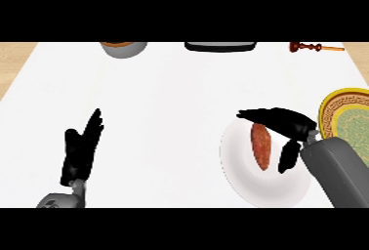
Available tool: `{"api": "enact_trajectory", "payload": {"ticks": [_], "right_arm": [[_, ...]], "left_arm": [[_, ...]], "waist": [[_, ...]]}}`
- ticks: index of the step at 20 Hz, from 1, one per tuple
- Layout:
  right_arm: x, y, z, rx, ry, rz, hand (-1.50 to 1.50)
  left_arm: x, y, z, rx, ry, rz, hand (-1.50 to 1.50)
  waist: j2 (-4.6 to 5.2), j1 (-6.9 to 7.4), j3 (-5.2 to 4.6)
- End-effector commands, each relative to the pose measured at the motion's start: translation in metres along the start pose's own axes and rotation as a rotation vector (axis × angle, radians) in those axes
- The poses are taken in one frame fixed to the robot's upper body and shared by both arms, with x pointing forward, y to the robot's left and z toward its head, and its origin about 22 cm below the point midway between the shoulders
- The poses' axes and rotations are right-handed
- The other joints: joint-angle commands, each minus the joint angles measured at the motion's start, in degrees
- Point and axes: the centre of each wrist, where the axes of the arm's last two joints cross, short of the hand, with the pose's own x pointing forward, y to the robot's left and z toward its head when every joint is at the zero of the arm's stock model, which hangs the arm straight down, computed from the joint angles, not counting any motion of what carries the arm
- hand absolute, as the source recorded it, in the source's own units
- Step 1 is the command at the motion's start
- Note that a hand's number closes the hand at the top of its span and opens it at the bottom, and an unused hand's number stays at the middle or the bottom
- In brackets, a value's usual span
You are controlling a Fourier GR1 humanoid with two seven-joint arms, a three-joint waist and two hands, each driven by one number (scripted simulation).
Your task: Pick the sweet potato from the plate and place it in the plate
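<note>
A reddish-brown sweet potato [261,145] lies on a white plate [245,180] at the lower right of the counter. My right hand [284,124] hovers over that plate, fingers spread above the potato's far end and thumb hanging at its right side, not closed on it. A second plate [344,119] with a yellow patterned rim and green centre sits at the right edge, just beyond the right forearm. My left hand [79,151] rests open at the lower left, fingers pointing up, away from both plates.
Along the counter's far edge stand a grey bowl [124,48], a dark tray-like object [220,46] and a brown wooden utensil [314,48]. The white counter [166,107] spreads between the hands.
</note>
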Motion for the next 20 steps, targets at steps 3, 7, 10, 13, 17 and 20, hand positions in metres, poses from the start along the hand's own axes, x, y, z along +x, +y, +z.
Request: {"api": "enact_trajectory", "payload": {"ticks": [3, 7, 10, 13, 17, 20], "right_arm": [[-0.014, 0.001, -0.014, -0.003, 0.018, -0.002, -1.50], [-0.017, 0.019, -0.006, 0.027, 0.013, 0.025, 1.50], [-0.011, 0.022, 0.001, -0.040, -0.053, 0.081, 1.50], [-0.018, 0.016, -0.023, -0.047, -0.057, 0.100, 1.50], [-0.015, 0.016, -0.012, -0.117, -0.052, 0.130, 1.50], [-0.019, -0.007, 0.013, -0.258, -0.015, 0.136, 1.50]], "left_arm": [[0.009, 0.005, -0.004, 0.005, -0.012, -0.002, 0.00], [0.021, -0.002, 0.016, -0.007, -0.020, 0.013, 0.00], [0.016, -0.001, -0.004, 0.010, 0.004, 0.015, 0.00], [-0.003, 0.012, 0.005, -0.011, -0.004, -0.002, 0.00], [-0.010, 0.012, 0.006, -0.007, 0.028, -0.008, 0.00], [0.017, 0.009, 0.008, 0.004, 0.000, 0.006, 0.00]], "waist": [[0.02, 0.08, 0.01], [-0.02, 0.09, 0.02], [-0.01, -0.18, 0.01], [0.09, 0.32, 0.02], [-0.01, 0.03, 0.01], [-0.19, -0.21, 0.01]]}}
